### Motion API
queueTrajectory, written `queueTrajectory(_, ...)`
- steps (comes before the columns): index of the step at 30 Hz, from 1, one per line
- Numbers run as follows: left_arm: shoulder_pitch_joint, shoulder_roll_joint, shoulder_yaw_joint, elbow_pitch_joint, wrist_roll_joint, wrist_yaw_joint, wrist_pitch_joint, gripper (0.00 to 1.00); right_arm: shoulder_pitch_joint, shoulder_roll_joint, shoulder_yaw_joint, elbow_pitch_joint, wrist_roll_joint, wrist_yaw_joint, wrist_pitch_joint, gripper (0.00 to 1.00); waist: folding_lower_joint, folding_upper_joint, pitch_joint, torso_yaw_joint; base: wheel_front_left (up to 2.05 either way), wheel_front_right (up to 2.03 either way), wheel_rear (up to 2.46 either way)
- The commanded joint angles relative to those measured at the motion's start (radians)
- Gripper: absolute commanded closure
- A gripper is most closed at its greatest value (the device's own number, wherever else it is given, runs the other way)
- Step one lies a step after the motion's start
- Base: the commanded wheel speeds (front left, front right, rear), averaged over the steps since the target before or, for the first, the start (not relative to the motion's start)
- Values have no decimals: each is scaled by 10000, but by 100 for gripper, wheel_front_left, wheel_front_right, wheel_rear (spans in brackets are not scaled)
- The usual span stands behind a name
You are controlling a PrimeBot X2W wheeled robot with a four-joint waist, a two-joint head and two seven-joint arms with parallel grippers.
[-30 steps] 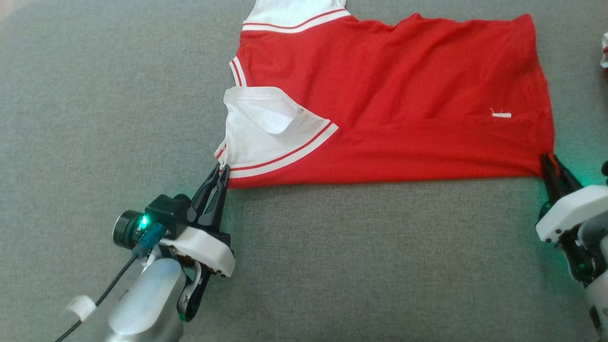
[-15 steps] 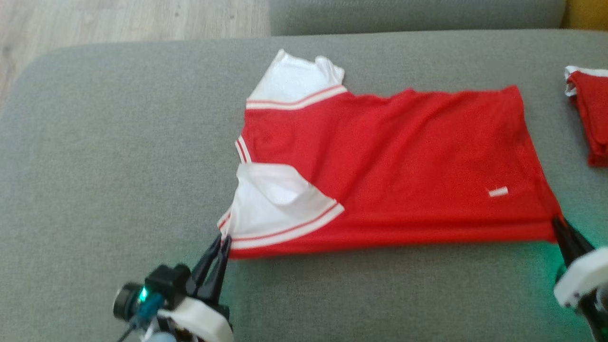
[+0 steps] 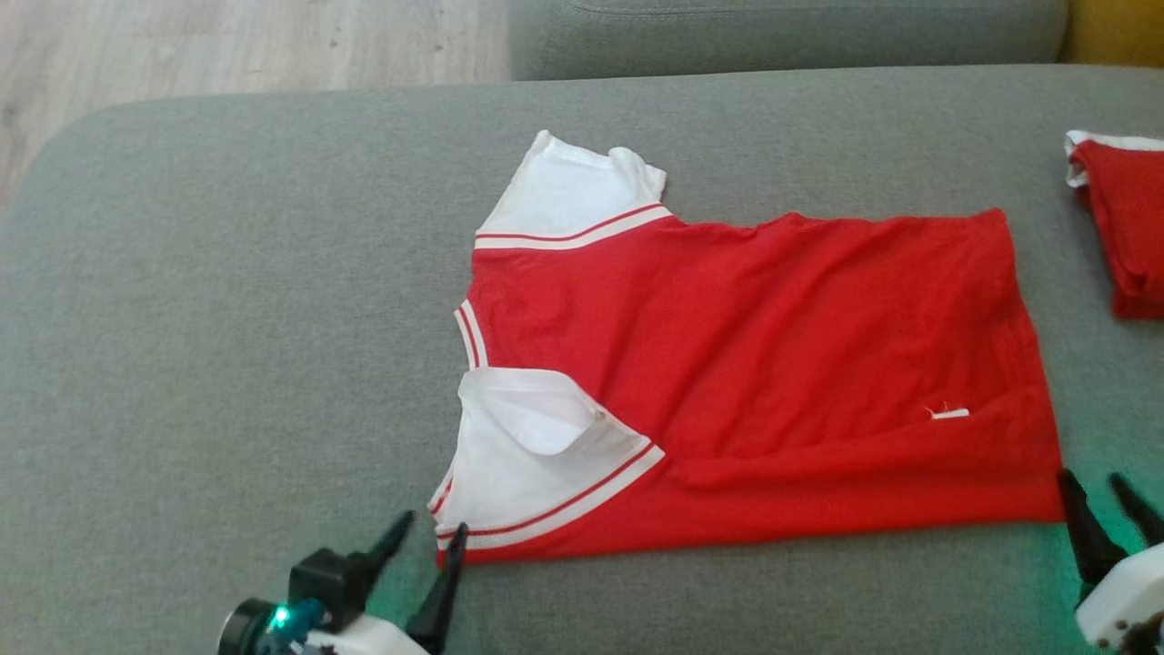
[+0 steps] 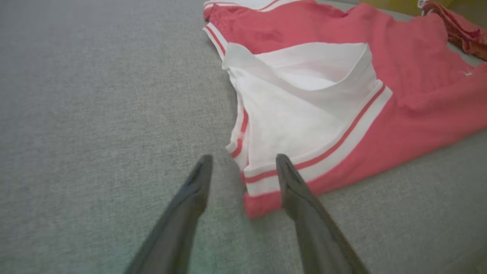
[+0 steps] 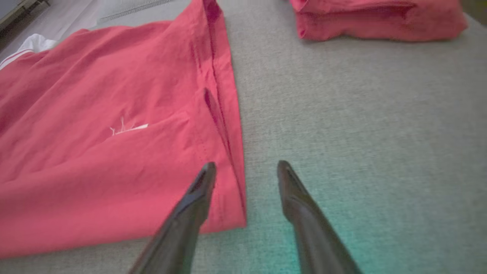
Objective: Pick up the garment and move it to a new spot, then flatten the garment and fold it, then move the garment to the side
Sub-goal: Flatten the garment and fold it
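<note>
The red garment [image 3: 755, 364] lay flat on the grey cushion [image 3: 227, 318], its near sleeve turned in over the body; I judged placement, flattening and a first lengthwise fold done. My left gripper [image 3: 432, 528] at the sleeve corner and my right gripper [image 3: 1091, 482] at the hem corner both stood spread, pinching nothing. Further folds remained, then the move aside, perhaps toward the folded red pile [image 3: 1123, 227].

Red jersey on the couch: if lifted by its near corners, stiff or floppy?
Likely floppy: the red jersey lies creased and its white sleeve is folded over itself. Probably light: thin fabric hugging the grey cushion. May drag rather than slide on that textured weave.
</note>
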Motion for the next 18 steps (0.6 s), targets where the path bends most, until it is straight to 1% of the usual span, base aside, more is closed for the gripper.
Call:
queueTrajectory(1,-464,358,343,-360,-75,97,209,0,42,-320,-120,-417,-181,65,-77,0,1,-1,84,-120,0,0,0)
queueTrajectory(4,-866,721,397,-765,-34,30,739,0,-18,-269,-298,-821,-388,65,-148,0,1,-1,272,-293,0,0,0)
queueTrajectory(7,-1792,1350,625,-1408,251,-75,1247,0,-191,-255,-388,-1339,-727,65,-323,0,1,-1,586,-469,0,0,0)
queueTrajectory(8,-1792,1350,625,-1408,251,-75,1247,0,-191,-255,-388,-1339,-727,65,-323,0,1,-1,586,-469,0,0,0)
queueTrajectory(9,-2209,1552,687,-1608,362,-156,1467,0,-270,-230,-411,-1506,-839,65,-354,0,1,-1,728,-532,0,0,0)
queueTrajectory(12,-3710,2059,826,-2031,615,-576,2296,0,-627,-87,-372,-2018,-1204,65,-350,0,1,-1,1231,-813,0,0,0)
queueTrajectory(16,-5970,2231,956,-1813,292,-1448,3642,0,-1191,174,-195,-2670,-1592,65,-98,0,1,-1,1996,-1255,0,0,0)
queueTrajectory(18,-7135,2308,901,-1442,138,-1758,4377,0,-1487,264,-4,-3006,-1710,65,56,0,1,-1,2395,-1576,0,0,0)
